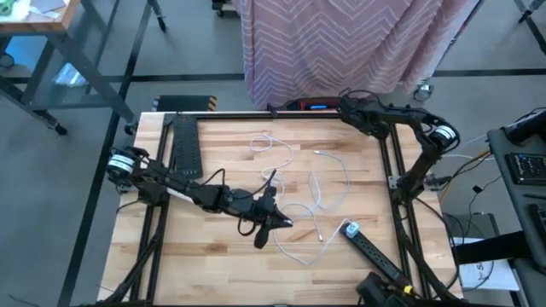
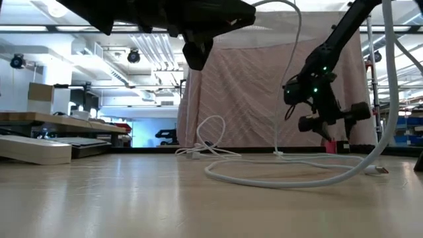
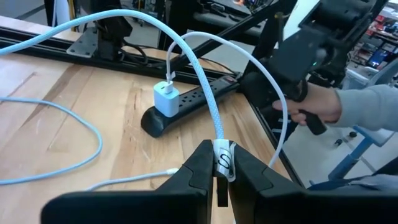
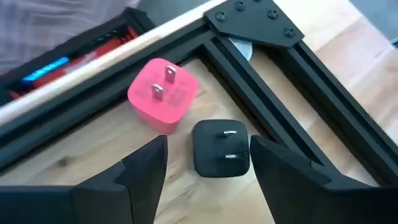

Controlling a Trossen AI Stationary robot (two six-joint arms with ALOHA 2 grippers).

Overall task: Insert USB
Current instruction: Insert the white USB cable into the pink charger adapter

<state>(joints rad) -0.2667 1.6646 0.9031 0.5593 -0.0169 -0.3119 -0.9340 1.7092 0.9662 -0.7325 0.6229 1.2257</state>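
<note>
My left gripper point(image 1: 275, 220) hangs over the table's middle, shut on a white braided cable point(image 3: 186, 59). A white charger point(image 3: 165, 99) is plugged into the black power strip point(image 1: 371, 249) at the near right. At the far right corner, my right gripper point(image 4: 209, 142) stands open, pointing steeply down. Its fingers stand on either side of a black charger point(image 4: 221, 149) without touching it. The black charger and a pink charger point(image 4: 163, 94) beside it lie on the wood with their prongs up. My left gripper pinches the cable between its two fingers at a white sleeved end point(image 3: 222, 160). The fingers point nearly level toward the power strip. From the fingers the cable point(image 3: 211, 106) rises and arcs away, lifted clear of the table at the hold.
Loose white cables point(image 1: 320, 192) loop over the table's middle. A long black strip point(image 1: 186, 145) lies at the far left. Black frame rails point(image 4: 298, 68) border the corner by the chargers. A person's hand point(image 3: 320, 106) holds a black handle beyond the table's near edge.
</note>
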